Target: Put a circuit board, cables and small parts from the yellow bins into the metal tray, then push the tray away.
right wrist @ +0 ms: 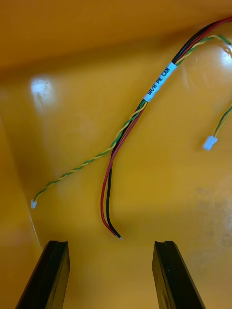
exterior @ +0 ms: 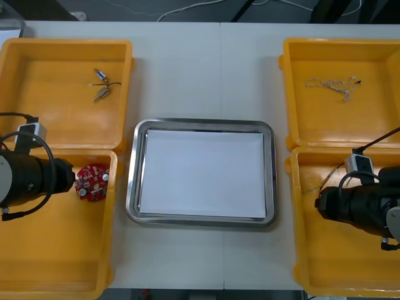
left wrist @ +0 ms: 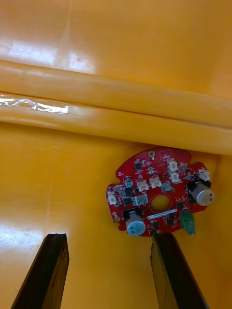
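The left tool (left wrist: pixel 108 241) hangs over the near-left yellow bin (exterior: pixel 56 250) with its fingers spread. The circuit board (left wrist: pixel 157 198) lies flat on the bin floor just beyond one fingertip, off the centre of the gap, so the tool probably needs a sideways correction before it can pinch the board's edge. The right tool (right wrist: pixel 113 246) hangs over the near-right yellow bin (exterior: pixel 337 250), fingers also spread. The free end of the red, black and yellow-green cable (right wrist: pixel 158 83) lies between the two fingers, a placement that suits a straight descent onto the wires. Neither tool holds anything. The metal tray (exterior: pixel 133 181) sits on the tabletop (exterior: pixel 187 69) between the bins, white inside and carrying nothing, so by this judgement the loading has not begun. Count: four yellow bins, two trays (one only partly in view at the far-left corner), one circuit board, two small metal parts (exterior: pixel 101 94) in the far-left yellow bin (exterior: pixel 56 119), one pale twisted cable (exterior: pixel 331 84) in the far-right yellow bin (exterior: pixel 337 125), and one multi-wire cable in the near-right bin.
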Robot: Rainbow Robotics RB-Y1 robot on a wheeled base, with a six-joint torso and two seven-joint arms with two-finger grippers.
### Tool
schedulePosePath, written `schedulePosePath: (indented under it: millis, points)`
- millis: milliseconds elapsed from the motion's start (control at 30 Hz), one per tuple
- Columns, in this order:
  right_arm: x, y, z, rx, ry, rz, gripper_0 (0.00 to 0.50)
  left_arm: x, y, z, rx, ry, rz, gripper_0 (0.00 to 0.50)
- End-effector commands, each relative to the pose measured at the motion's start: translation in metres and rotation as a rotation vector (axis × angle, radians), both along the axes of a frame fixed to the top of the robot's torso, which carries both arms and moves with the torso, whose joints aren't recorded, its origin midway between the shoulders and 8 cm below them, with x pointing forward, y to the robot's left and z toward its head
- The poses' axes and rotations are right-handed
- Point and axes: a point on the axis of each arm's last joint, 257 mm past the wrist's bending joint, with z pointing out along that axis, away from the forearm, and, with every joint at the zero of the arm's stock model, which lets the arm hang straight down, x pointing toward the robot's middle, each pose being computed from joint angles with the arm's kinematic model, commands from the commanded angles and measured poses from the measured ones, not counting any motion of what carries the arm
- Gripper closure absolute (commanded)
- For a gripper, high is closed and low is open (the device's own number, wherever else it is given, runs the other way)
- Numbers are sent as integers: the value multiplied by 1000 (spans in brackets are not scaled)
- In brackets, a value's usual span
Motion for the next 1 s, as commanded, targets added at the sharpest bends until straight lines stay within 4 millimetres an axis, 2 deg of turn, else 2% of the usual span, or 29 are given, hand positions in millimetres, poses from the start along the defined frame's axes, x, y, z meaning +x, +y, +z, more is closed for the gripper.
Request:
schedulePosePath:
  millis: [33,533,867,900,933,967,1000]
  points:
    - [-5,7,-16,34,16,-15,0,-3,-15,-8,25,-37,-47,0]
    - [3,12,-40,35,-1,-2,0,-7,-17,-24,46,-71,-80,0]
    - [3,11,-43,24,-3,1,0,0,-22,-33,47,-79,-84,0]
    - [3,11,-42,22,-3,1,38,0,-22,-33,48,-78,-85,0]
    - [4,10,-42,22,-4,0,156,0,-24,-35,47,-77,-88,0]
    - [4,11,-42,23,-3,2,227,1,-24,-35,49,-78,-90,0]
    - [4,10,-42,22,-4,0,380,1,-24,-36,53,-75,-93,0]
